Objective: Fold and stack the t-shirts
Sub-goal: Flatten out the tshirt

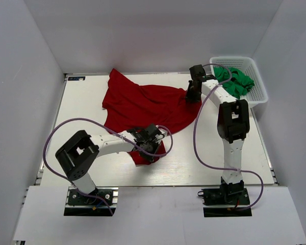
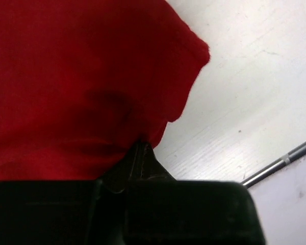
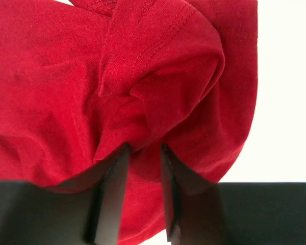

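Note:
The deep red t-shirt (image 1: pixel 148 104) lies spread and rumpled across the middle of the white table. My left gripper (image 1: pixel 154 145) sits at its near hem, where a flap is folded over. In the left wrist view the jaws (image 2: pixel 142 145) are pressed together on the edge of the red cloth (image 2: pixel 66 76). My right gripper (image 1: pixel 192 94) is at the shirt's far right corner. In the right wrist view its fingers (image 3: pixel 143 148) stand a little apart, with a bunched fold of red cloth (image 3: pixel 158 97) between the tips. Green t-shirts (image 1: pixel 234 81) lie crumpled in the basket.
The white lattice basket (image 1: pixel 260 94) stands at the back right, close to the right arm. Purple cables (image 1: pixel 196 138) loop over the table by both arms. White walls close in the left, back and right sides. A metal rail (image 2: pixel 285 158) runs along the table's near edge.

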You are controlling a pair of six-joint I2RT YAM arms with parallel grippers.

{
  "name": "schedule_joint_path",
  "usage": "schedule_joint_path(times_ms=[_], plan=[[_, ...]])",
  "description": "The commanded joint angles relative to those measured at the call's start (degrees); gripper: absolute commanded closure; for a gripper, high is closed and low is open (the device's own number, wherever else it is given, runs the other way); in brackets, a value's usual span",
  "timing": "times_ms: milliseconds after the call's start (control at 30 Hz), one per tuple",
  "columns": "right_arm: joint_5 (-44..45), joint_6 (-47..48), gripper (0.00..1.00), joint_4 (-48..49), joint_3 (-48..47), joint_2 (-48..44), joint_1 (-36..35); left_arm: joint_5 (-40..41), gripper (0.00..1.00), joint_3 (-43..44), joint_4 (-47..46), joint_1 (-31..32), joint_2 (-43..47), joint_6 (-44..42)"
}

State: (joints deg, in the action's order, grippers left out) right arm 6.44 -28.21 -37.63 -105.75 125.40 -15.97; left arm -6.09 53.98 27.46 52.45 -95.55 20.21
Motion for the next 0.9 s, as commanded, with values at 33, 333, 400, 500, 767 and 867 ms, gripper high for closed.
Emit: schedule_joint_path(times_ms=[33, 333, 400, 500, 767, 867], plan=[[1.03, -0.27, 0.76, 1.15, -3.14, -0.07, 0.59, 8.45, 1.00, 1.04, 1.80, -0.41, 1.67, 1.76], [3.67, 1.93, 1.00, 3.70, -2.27, -4.11, 1.11, 23.12, 1.00, 2.97, 7.51, -0.41, 16.53, 6.94], [3.76, 2.80, 1.00, 5.01, -0.60, -7.61, 0.94, 28.03, 1.00, 4.72, 9.88, -0.41, 18.54, 10.02], [4.55, 4.21, 1.00, 8.88, 4.14, -15.68, 1.02, 35.86, 1.00, 7.97, 15.68, -0.94, 20.83, 14.06], [10.26, 7.72, 1.00, 16.71, 15.40, -36.34, 1.11, 62.23, 1.00, 21.86, 10.62, -0.94, 32.26, 8.80], [12.80, 10.36, 1.00, 16.18, 13.83, -41.80, 1.03, 68.82, 1.00, 25.29, -1.29, -0.94, 35.33, -3.47]])
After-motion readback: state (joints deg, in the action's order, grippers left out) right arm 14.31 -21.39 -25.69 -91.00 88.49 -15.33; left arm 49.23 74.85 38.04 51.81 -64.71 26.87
